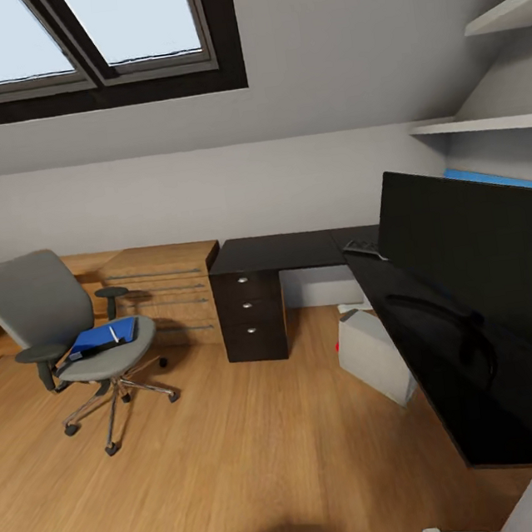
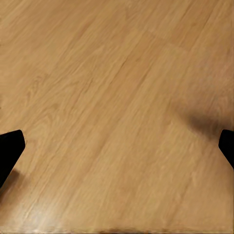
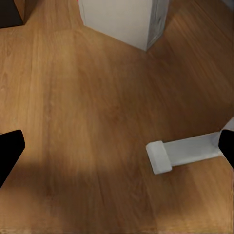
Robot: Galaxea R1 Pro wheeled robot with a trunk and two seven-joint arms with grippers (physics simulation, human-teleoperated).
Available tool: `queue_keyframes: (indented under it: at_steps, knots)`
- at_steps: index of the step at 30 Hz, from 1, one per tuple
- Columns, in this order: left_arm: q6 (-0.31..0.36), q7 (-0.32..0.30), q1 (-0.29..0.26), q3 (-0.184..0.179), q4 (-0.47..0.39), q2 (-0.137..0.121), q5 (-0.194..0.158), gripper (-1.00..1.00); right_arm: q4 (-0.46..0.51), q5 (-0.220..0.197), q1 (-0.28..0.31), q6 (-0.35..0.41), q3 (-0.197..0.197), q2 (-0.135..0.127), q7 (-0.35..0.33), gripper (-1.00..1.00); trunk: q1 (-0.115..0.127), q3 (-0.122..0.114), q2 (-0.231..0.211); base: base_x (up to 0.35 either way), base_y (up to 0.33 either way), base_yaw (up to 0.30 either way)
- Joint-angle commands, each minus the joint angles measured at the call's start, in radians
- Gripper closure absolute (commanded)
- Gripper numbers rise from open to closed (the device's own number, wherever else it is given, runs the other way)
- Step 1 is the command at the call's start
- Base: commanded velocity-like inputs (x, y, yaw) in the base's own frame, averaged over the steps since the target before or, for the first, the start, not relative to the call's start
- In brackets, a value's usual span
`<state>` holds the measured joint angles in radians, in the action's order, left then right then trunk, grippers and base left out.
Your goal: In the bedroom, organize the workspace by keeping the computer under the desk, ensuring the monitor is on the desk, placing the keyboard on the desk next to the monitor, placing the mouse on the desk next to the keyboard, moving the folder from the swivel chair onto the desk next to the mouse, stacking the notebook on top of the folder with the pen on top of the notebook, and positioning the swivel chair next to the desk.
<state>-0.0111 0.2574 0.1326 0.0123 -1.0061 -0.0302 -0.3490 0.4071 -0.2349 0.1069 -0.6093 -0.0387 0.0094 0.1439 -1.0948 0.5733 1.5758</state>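
Observation:
The grey swivel chair (image 1: 46,316) stands at the left, apart from the desk. On its seat lie blue flat items (image 1: 99,334), folder and notebook not told apart, with the white pen (image 1: 113,334) on top. The black-topped desk (image 1: 285,251) runs to the right, where the monitor (image 1: 485,271) stands on its near wing. A small dark item at the desk's corner looks like the keyboard (image 1: 365,250). The grey computer (image 1: 374,357) (image 3: 122,19) sits on the floor beside the drawers. The mouse is out of view. My left gripper (image 2: 118,148) and right gripper (image 3: 118,148) hang open over bare floor.
A low light-wood cabinet (image 1: 169,291) stands between chair and desk. Shelves (image 1: 491,123) hang at the right under the sloped ceiling with its skylight (image 1: 93,37). A white bar with a blocky end (image 3: 185,151) lies on the floor near my right gripper. Wooden floor spreads in front.

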Motion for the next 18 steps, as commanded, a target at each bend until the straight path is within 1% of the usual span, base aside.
queue_keyframes:
  at_steps: [1, 9, 18]
  knots:
    - [-0.001, 0.003, 0.000, -0.002, -0.002, 0.000, -0.010, -1.00, 0.000, -0.003, 0.001, -0.003, -0.004, 0.000, 0.005, -1.00, 0.005, -0.002, -0.007, -0.334, -0.109, 0.000]
    - [-0.001, 0.003, 0.000, -0.002, -0.002, 0.000, -0.010, -1.00, -0.001, -0.003, 0.001, -0.003, -0.004, 0.000, 0.005, -1.00, 0.035, -0.028, -0.063, -0.329, -0.139, 0.000]
    - [-0.001, 0.003, 0.001, -0.003, -0.002, 0.000, -0.009, -1.00, -0.017, -0.003, 0.001, -0.001, -0.004, -0.001, 0.003, -1.00, 0.070, -0.056, -0.126, -0.291, -0.229, 0.000]
